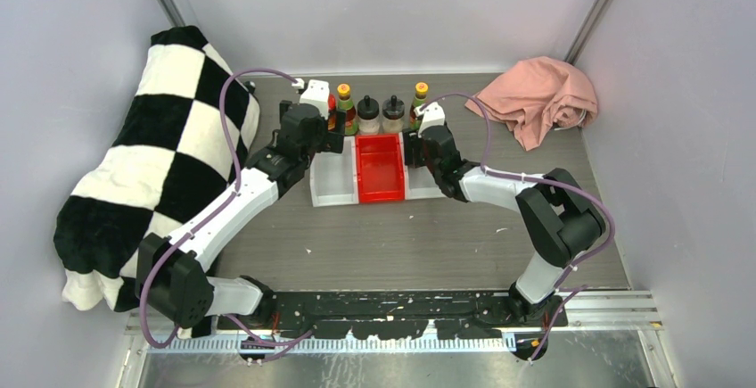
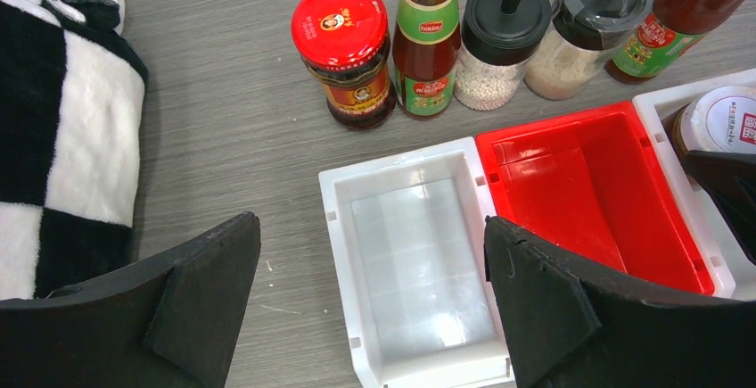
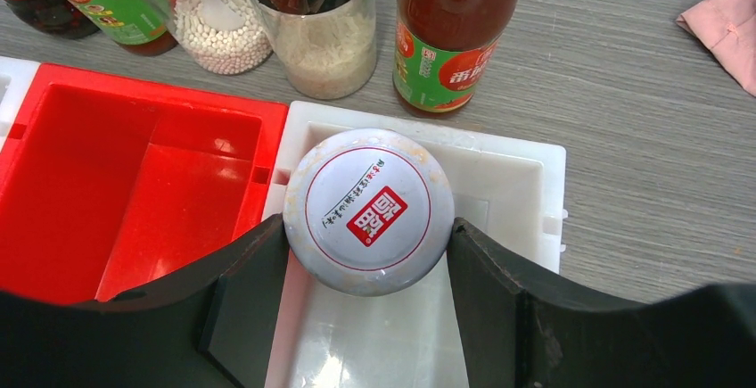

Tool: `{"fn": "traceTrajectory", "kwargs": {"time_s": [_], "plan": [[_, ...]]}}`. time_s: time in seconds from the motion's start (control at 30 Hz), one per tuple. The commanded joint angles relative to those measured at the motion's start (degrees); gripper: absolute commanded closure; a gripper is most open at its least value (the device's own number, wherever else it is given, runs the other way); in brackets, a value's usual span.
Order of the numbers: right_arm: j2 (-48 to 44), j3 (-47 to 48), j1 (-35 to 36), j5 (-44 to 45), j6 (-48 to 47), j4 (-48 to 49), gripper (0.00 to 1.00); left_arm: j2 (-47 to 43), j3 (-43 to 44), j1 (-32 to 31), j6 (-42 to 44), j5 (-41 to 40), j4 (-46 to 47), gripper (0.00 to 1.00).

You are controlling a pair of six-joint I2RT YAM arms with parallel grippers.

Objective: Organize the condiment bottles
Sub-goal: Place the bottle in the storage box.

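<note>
Five condiment bottles stand in a row behind the bins: a red-lidded dark jar [image 2: 343,27], a yellow-capped sauce bottle [image 2: 426,40], two black-lidded shakers [image 2: 504,40] [image 2: 579,36], and a second sauce bottle [image 2: 677,22] [image 3: 450,31]. My left gripper [image 2: 370,254] [image 1: 332,134] is open and empty above the left white bin [image 2: 339,218]. My right gripper [image 3: 367,254] [image 1: 414,143] is shut on a white-lidded jar [image 3: 370,210] inside the right white bin [image 3: 526,174]. I cannot tell if the jar rests on the bin floor.
The red bin [image 2: 571,201] [image 3: 134,183] sits between the two white bins. A black-and-white checkered blanket [image 1: 160,156] lies along the left side. A pink cloth [image 1: 535,98] lies at the back right.
</note>
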Motion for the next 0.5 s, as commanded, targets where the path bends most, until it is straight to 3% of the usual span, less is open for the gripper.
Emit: {"fn": "traceTrajectory", "kwargs": {"time_s": [0.0,0.1,0.17,0.3,0.47], "plan": [[-1.2,0.3,-0.1,1.4,-0.5,7.7,0.9,0.1,0.0,-0.3,0.1,-0.8,2.9,0.03],[-1.6,0.0,0.0,1.9,-0.4,7.1,0.48,0.0,0.1,-0.3,0.0,-0.8,2.8,0.03],[-1.8,0.0,0.0,2.2,-0.3,6.4,0.31,-0.1,0.1,-0.2,0.0,-0.9,2.7,0.03],[-2.1,0.0,0.0,2.3,0.1,5.3,0.14,-0.2,0.1,-0.3,-0.3,-0.9,2.4,0.03],[-2.8,0.0,0.0,2.6,0.2,4.5,0.1,-0.5,0.2,-0.3,-0.7,-1.0,2.2,0.03]]}}
